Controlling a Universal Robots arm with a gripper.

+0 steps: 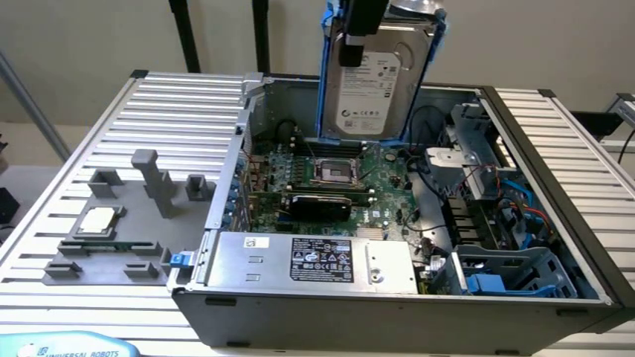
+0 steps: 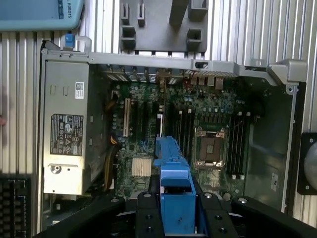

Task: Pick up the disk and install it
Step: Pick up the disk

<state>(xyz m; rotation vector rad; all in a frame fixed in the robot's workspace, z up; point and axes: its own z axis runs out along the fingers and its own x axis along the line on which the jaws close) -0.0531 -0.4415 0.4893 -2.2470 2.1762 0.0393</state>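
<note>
The arm hangs down from above. Its black pincer pinches the flat silver-grey metal disk with a white label and bright blue plastic frame. It holds the disk upright in the air over the far side of the open grey metal computer case (a green circuit board lies inside). The pincer's upper part is cut off. The blue plastic drive cage sits in the case's front corner, at the exterior view's right, well apart from the disk, with open room above it. The case stands on a ribbed silver desk.
</note>
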